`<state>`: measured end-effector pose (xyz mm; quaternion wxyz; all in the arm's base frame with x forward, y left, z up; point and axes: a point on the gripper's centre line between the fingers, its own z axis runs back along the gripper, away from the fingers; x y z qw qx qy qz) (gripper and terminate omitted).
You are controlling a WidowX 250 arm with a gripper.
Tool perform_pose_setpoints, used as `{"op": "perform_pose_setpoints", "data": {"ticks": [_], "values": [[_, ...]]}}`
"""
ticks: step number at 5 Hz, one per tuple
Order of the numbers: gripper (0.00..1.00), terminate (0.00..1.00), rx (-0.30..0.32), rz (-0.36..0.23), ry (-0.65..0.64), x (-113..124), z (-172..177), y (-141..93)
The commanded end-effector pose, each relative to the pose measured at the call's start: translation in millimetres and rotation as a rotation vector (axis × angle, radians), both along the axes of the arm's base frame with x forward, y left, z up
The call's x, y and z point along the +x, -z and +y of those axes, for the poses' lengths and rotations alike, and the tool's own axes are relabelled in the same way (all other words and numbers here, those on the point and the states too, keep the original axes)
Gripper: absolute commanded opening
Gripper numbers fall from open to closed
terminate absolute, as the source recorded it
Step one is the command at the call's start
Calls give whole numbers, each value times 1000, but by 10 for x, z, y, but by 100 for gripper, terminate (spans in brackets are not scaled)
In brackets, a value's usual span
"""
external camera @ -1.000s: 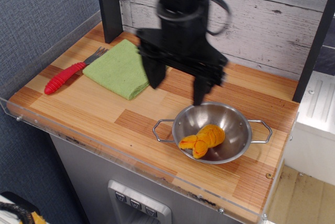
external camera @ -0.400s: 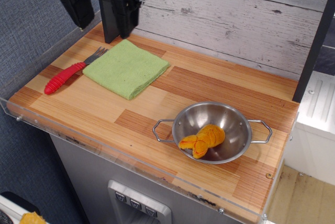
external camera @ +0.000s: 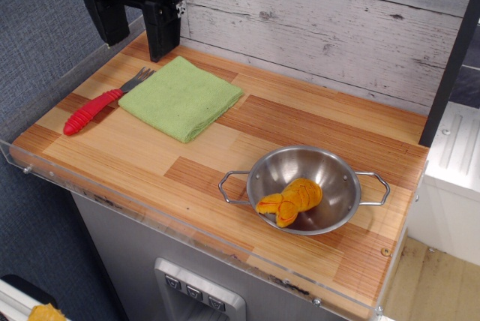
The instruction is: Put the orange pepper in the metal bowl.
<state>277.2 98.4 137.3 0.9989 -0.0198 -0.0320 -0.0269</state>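
Observation:
The orange pepper (external camera: 291, 201) lies inside the metal bowl (external camera: 330, 175), toward its front left. The bowl stands on the wooden counter at the front right, its two wire handles pointing left and right. My black gripper (external camera: 136, 36) hangs high at the far back left, above the counter's back corner and far from the bowl. Its two fingers are spread apart with nothing between them.
A folded green cloth (external camera: 181, 97) lies at the back left. A red-handled fork (external camera: 94, 109) lies to its left. A clear plastic rim (external camera: 112, 201) edges the counter's front and right. A dark post (external camera: 448, 66) stands at the right.
The gripper has swung from above the bowl up to the far back left corner, then shifted slightly left. The pepper and the bowl have not moved.

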Motion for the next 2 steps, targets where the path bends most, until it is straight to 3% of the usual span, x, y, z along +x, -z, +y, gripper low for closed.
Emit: {"op": "perform_pose_setpoints", "data": {"ticks": [1, 2], "values": [[100, 0, 46, -27, 57, -26, 63, -127], [100, 100, 46, -27, 57, -26, 63, -127]]}}
